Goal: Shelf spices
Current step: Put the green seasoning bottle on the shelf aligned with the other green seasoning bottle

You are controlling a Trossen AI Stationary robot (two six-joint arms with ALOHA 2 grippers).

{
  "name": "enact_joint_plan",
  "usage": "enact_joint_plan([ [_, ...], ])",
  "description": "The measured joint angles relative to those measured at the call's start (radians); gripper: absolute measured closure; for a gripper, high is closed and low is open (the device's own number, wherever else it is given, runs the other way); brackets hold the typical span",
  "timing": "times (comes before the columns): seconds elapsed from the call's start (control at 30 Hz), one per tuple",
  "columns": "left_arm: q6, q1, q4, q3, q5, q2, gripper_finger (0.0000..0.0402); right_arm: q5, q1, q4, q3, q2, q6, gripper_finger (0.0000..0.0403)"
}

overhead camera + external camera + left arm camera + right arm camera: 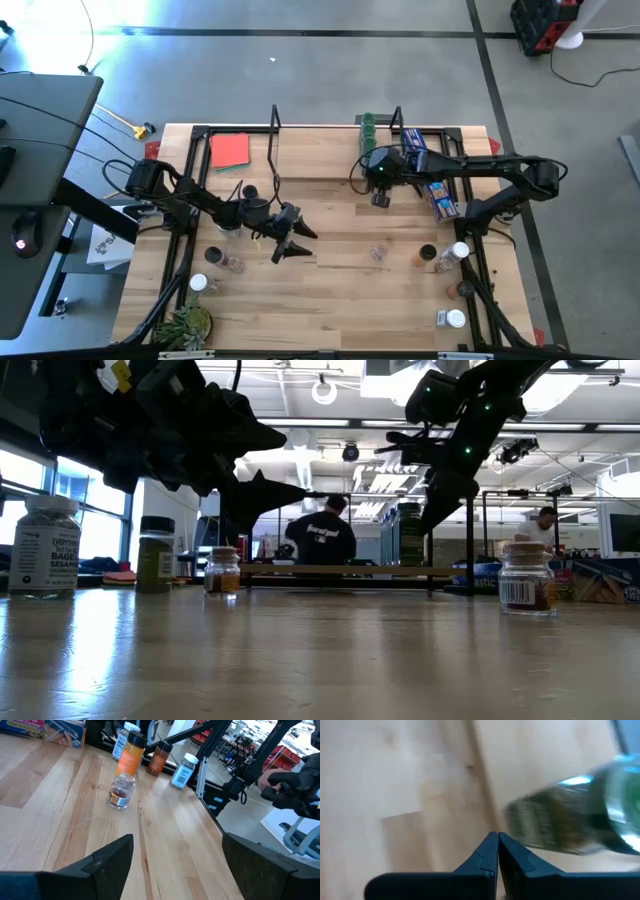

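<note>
The shelf (320, 165) stands at the table's far middle, a light board between thin black end frames, with green-capped jars (368, 126) at its right end. Other spice jars stand about the table: a small clear one (378, 250), a group at the right (455, 250) and some at the left (213, 257). My left gripper (293, 243) is open above the table's middle and touches nothing; in its wrist view the clear jar (121, 792) stands ahead of the open fingers (172, 865). My right gripper (381, 199) (497, 847) is shut near the shelf's right end, with a blurred green-capped jar (570, 820) beside it.
A long blue snack package (432, 178) lies at the far right, and a flat red-orange card (230, 150) at the far left. A small plant (186, 323) sits at the near left corner. Bare wood lies in the near middle (330, 300). People show in the room behind (328, 530).
</note>
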Motion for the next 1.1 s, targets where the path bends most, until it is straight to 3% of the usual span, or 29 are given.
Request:
enact_joint_plan([
  [0.9, -0.008, -0.007, 0.0, 0.0, -0.027, 0.0, 0.0101, 0.022, -0.051, 0.126, 0.0, 0.0, -0.025, 0.0397],
  [1.1, -0.008, -0.012, -0.001, 0.0, -0.027, 0.0, 0.0101, 0.022, 0.031, 0.057, 0.06, -0.042, -0.026, 0.0397],
])
